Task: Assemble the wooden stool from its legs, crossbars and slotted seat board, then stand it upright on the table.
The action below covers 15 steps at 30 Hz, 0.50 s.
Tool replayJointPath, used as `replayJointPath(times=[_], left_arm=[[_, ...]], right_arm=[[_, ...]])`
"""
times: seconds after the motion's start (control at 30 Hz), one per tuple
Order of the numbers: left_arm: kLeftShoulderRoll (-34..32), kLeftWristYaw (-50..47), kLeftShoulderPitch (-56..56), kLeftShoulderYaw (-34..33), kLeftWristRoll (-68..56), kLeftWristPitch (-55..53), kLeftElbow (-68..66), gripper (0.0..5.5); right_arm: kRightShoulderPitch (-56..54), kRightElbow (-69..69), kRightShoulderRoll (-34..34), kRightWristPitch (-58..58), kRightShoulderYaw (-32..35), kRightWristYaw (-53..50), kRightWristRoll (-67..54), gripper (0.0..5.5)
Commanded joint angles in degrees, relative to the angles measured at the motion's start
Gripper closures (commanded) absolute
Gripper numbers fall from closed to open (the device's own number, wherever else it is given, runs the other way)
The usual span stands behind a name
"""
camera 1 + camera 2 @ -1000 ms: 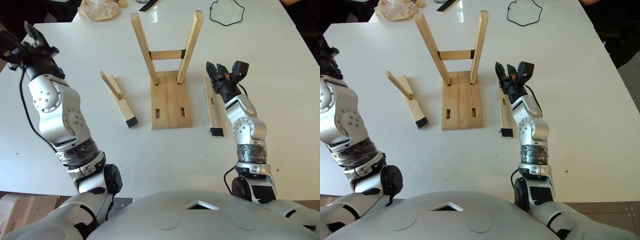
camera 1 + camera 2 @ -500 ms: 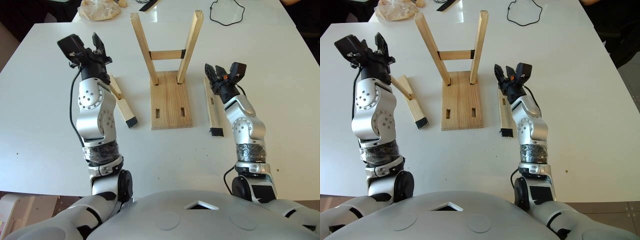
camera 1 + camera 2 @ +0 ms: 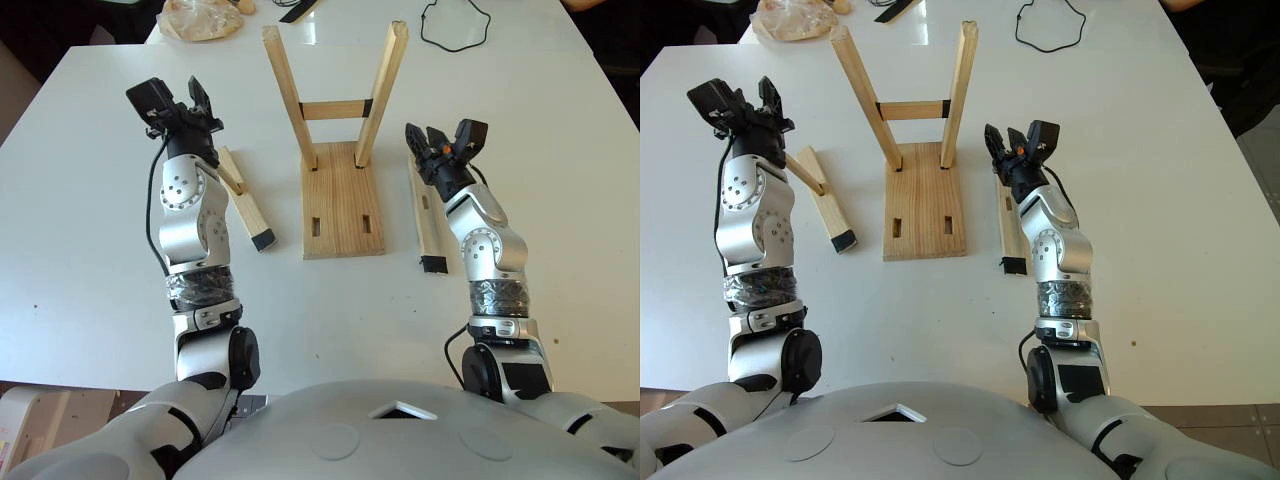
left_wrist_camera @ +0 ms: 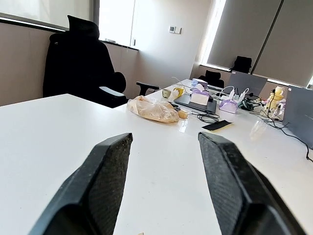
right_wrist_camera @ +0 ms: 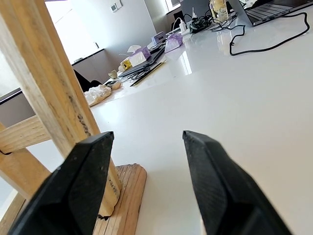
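Currently, left gripper (image 3: 188,104) and right gripper (image 3: 424,138) fingers stand wide, empty. Right gripper may knock the nearby leg frame (image 3: 288,92) from the seat board (image 3: 342,212).

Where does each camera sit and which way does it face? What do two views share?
Left eye view: on the head, looking forward and down at the pale wooden slotted seat board on the white table; both arms show.
Right eye view: beside it, same scene.
Left wrist view: behind the open left gripper, looking along the table towards a crumpled plastic bag.
Right wrist view: behind the open right gripper, facing an upright wooden leg.
Shared: board and leg, eye and right wrist views.
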<state>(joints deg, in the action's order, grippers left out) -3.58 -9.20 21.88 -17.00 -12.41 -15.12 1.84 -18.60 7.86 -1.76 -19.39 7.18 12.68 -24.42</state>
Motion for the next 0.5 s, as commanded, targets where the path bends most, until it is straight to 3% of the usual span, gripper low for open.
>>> replayJointPath(times=[0.03, 0.13, 0.23, 0.37, 0.5], left_arm=[[-1.8, -5.8, -1.4, -1.9, 5.0, 0.7, 6.6, 2.99], [-4.6, -10.9, -1.9, -5.9, 9.1, -3.9, 13.8, 2.99], [-2.8, -12.2, -7.9, -7.4, 8.9, -14.2, 22.1, 2.99], [5.1, -9.2, -23.5, 0.7, 6.0, -26.0, 30.4, 2.99], [7.0, -5.0, -27.6, 9.1, 4.2, -31.6, 32.0, 2.84]], right_arm=[[1.2, -0.9, 0.5, 0.5, 0.5, -0.6, 0.3, 2.9], [2.8, -2.3, 0.5, 0.0, 0.6, -0.9, 0.3, 2.9], [5.3, -3.8, -0.1, -0.5, 0.8, -1.0, 0.4, 2.9], [6.9, -4.6, -0.3, -0.5, 0.8, -1.8, 0.9, 2.9], [7.1, -4.9, -0.3, -0.9, 0.1, -2.1, 1.3, 2.9]])
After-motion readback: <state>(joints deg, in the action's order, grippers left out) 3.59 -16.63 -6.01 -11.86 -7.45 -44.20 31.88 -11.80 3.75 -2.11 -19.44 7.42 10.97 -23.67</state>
